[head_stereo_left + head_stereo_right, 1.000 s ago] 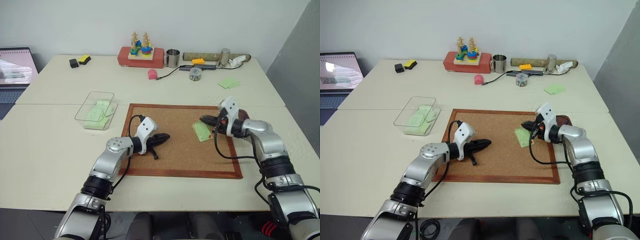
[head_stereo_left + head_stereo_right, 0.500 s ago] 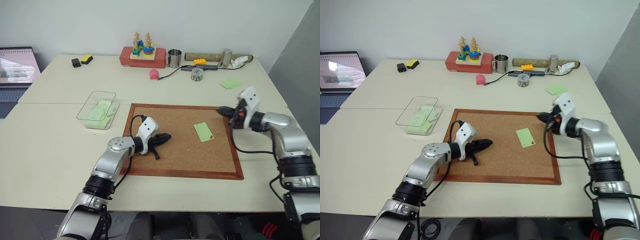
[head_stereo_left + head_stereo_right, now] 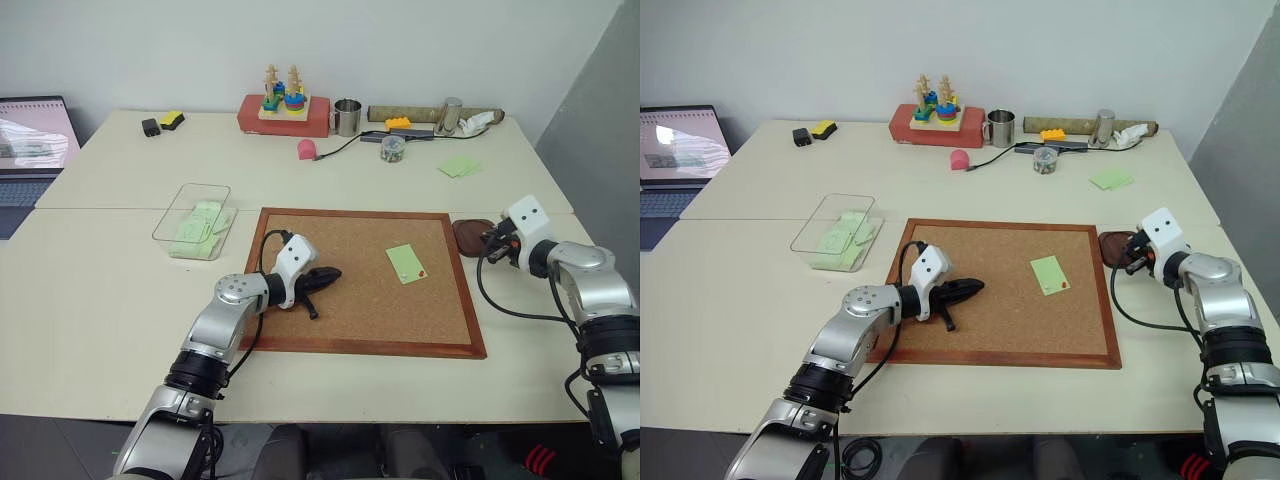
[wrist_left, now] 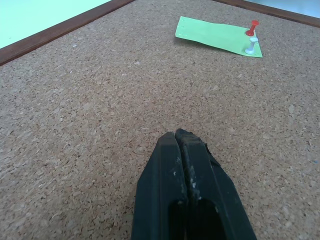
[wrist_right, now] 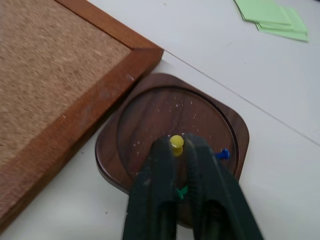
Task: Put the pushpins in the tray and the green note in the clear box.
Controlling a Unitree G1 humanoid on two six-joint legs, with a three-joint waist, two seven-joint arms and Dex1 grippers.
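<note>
The right gripper [image 5: 176, 147] is hovering over the tray [image 5: 150, 117], its fingers pinching the yellow pin [image 5: 176, 142]. The left gripper [image 4: 178, 137] is resting pressed together on the corkboard [image 3: 340, 240]. The red pin [image 4: 252, 27] is sticking in the green note [image 4: 215, 36] on the board. The clear box [image 3: 178, 222] is sitting just left of it.

Yellow pushpin [image 5: 176, 141] over brown tray [image 5: 150, 115]; red pushpin [image 4: 252, 27] (upright) pins green note [image 4: 215, 36].
</note>
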